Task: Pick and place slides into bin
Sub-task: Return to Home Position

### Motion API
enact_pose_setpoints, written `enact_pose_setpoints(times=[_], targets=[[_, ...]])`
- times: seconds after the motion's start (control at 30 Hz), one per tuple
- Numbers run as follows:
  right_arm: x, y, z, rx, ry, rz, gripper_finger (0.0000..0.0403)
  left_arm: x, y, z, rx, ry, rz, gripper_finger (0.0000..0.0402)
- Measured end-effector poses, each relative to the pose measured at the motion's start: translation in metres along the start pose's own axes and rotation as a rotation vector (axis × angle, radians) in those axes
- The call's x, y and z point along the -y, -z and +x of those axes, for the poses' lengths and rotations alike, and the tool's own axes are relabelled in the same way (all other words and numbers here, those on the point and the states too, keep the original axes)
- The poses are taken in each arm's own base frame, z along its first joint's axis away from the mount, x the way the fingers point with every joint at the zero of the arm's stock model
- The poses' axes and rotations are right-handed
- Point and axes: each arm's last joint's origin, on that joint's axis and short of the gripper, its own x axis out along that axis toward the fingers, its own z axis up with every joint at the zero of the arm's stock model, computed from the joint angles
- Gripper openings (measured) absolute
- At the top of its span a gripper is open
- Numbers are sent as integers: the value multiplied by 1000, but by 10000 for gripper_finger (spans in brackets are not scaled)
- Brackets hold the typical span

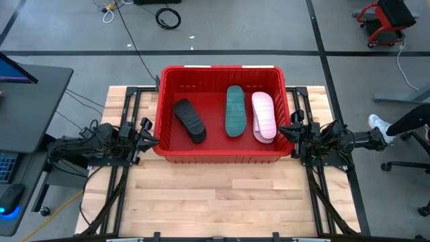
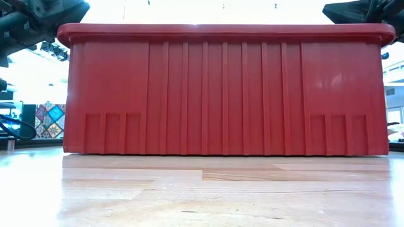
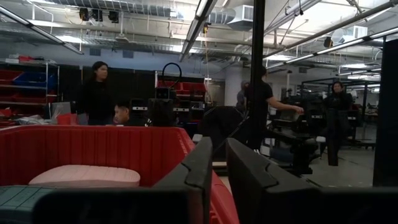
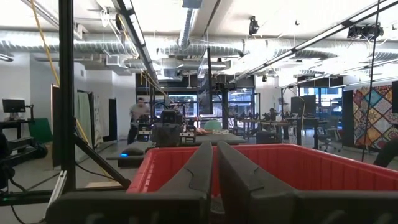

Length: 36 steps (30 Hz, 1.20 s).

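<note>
The red bin (image 1: 163,107) stands on the wooden table, at its middle far side. Inside lie a black slide (image 1: 190,119) at the left, a dark teal slide (image 1: 235,111) in the middle and two pale pink slides (image 1: 263,115) at the right, one lying on top of the other. My left gripper (image 1: 153,140) hovers just outside the bin's left wall, slightly open and empty. My right gripper (image 1: 282,132) hovers just outside the right wall, shut and empty. The left wrist view shows a pink slide (image 3: 84,176) and the teal slide (image 3: 18,196) over the bin's rim.
The bin's near wall (image 2: 221,94) fills the low view. Bare wooden table (image 1: 215,195) lies in front of the bin. Dark arm frames run along both table sides. Several people stand in the room beyond the table, one of them (image 3: 96,93) behind the bin.
</note>
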Motion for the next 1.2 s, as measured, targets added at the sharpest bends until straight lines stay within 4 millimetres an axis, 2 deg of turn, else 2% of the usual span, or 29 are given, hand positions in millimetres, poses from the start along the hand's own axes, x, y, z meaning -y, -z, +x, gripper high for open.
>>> enact_pose_setpoints(times=[0.53,0.9,1.2], targets=[[0,0,0,0,0,0,30,0,0,0,0,0,0,59],[0,0,0,0,0,0,30,0,0,0,0,0,0,49],[0,0,0,0,-1,1,30,0,0,0,0,0,0,59]])
